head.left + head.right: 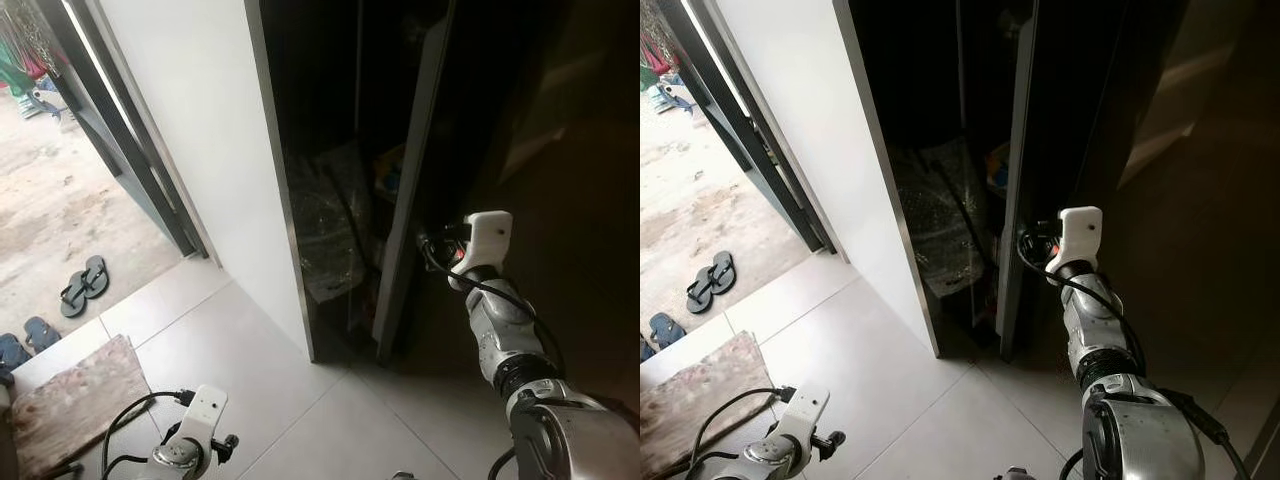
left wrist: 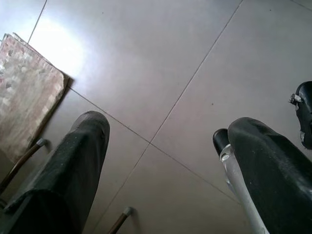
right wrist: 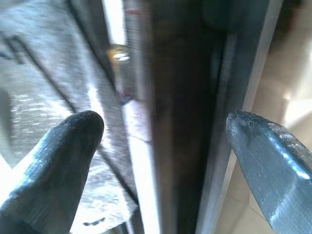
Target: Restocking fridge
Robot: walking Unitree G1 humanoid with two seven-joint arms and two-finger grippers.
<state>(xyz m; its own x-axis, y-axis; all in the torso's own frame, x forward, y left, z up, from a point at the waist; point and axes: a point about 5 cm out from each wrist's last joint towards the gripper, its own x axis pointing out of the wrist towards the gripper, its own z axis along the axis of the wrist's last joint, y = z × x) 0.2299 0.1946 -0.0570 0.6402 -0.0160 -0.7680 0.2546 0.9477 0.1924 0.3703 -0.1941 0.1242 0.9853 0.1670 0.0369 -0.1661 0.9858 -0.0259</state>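
The dark fridge door (image 1: 412, 190) stands ajar beside a white wall (image 1: 200, 130). In the gap, shelves hold clear plastic-wrapped packs (image 1: 330, 225) and a blue and orange item (image 1: 388, 172). My right arm (image 1: 485, 250) reaches to the door's free edge. My right gripper (image 3: 163, 161) is open, with the door edge (image 3: 170, 122) between its fingers, touching neither. My left gripper (image 2: 168, 124) hangs low over the floor tiles, open. A silver tube with a black end shows behind one of its fingers (image 2: 273, 165); it is not gripped.
An open doorway (image 1: 120, 130) on the left leads to bare ground outside, with sandals (image 1: 84, 284) at the threshold. A patterned doormat (image 1: 70, 400) lies near my left arm (image 1: 195, 440). Light floor tiles (image 1: 300, 420) stretch before the fridge.
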